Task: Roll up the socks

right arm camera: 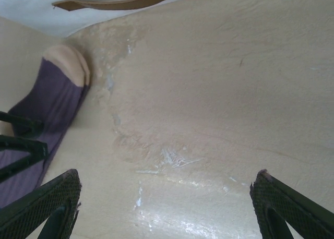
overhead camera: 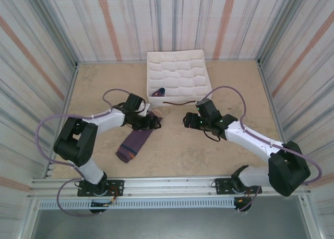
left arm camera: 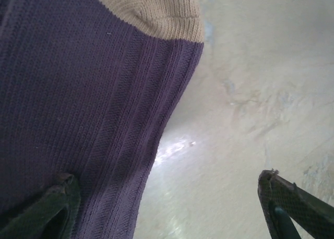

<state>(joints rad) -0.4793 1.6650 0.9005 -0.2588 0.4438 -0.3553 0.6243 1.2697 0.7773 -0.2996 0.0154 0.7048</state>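
Though it lies flat and unrolled, the purple sock stretches as a long band across the left-middle of the surface. It runs diagonally from the near-left part toward the near-left corner of the white fabric box. Close up, the sock is a fine ribbed knit with lengthwise ridges, ending in a rounded cap of pale peach-tan knit. Whether one sock or two stacked lie there cannot be told.

The left jaws stand wide and hold nothing. One dark fingertip is over the purple fabric and the other over bare surface beside the sock's edge. The left arm rises from the near edge, folds at a black elbow toward the left edge, and sends its white forearm rightward to the sock's pale end.

The right jaws are also wide and empty, their mesh-textured pads over bare, mottled beige surface with a glossy patch. The sock is off to one side. The right arm bends out toward the right edge and reaches left to the middle.

The box, at the far edge, is soft and quilted into a grid, with a brown strap on its near wall. A small dark bundle sits in a near-left compartment.
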